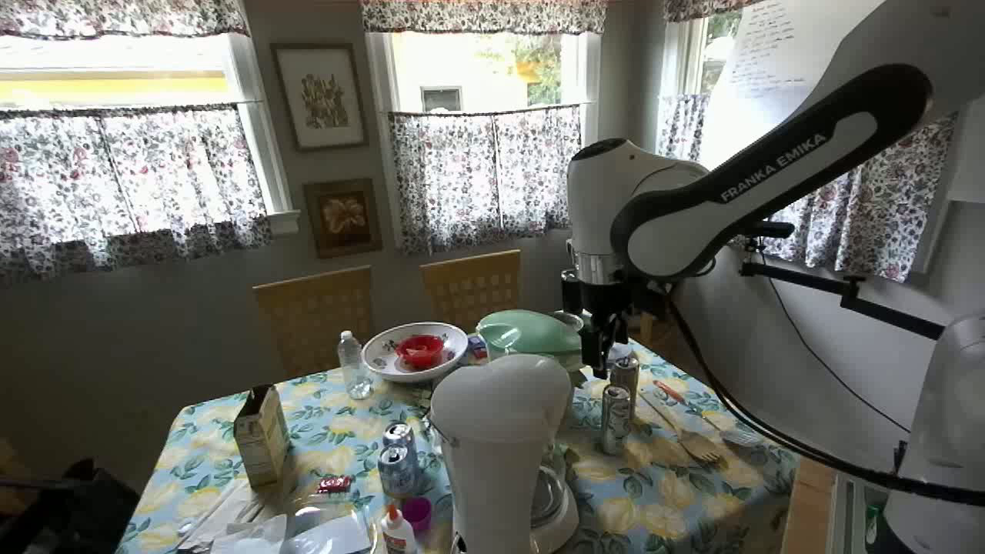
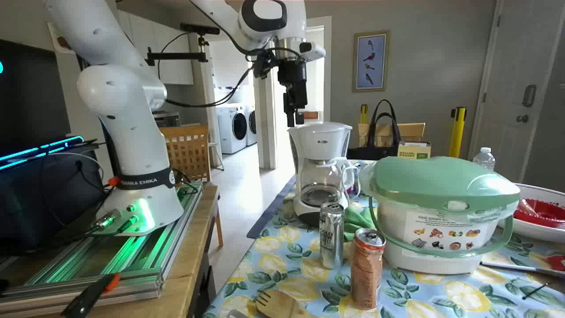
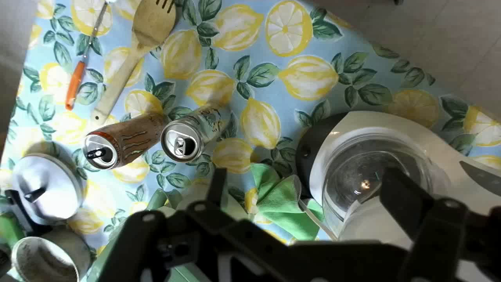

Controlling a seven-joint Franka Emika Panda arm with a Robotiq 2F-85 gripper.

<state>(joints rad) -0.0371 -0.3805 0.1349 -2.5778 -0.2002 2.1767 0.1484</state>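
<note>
Blocky and black, the gripper (image 3: 307,188) is nearest in the wrist view, its fingers (image 3: 403,199) spread wide with nothing held between them. It hangs above the lemon-printed tablecloth (image 3: 262,51), apart from the things nearest it: the coffee maker (image 2: 321,150), the bin (image 2: 437,216) and the silver can (image 3: 197,131), all standing upright on it. The step in hand looks like free positioning, with no grasp made. The next move, if downward, calls for lining up the fingers first and keeping them off the lid (image 2: 321,126) of the coffee maker; the silver can looks easily tipped.

Smooth white plastic forms the coffee maker, with a round glass carafe (image 2: 320,190) seated in it. Beside the silver can stands a brown can (image 3: 135,137), likewise a thin metal cylinder. Soft green towel (image 3: 282,199) lies crumpled by the coffee maker.
</note>
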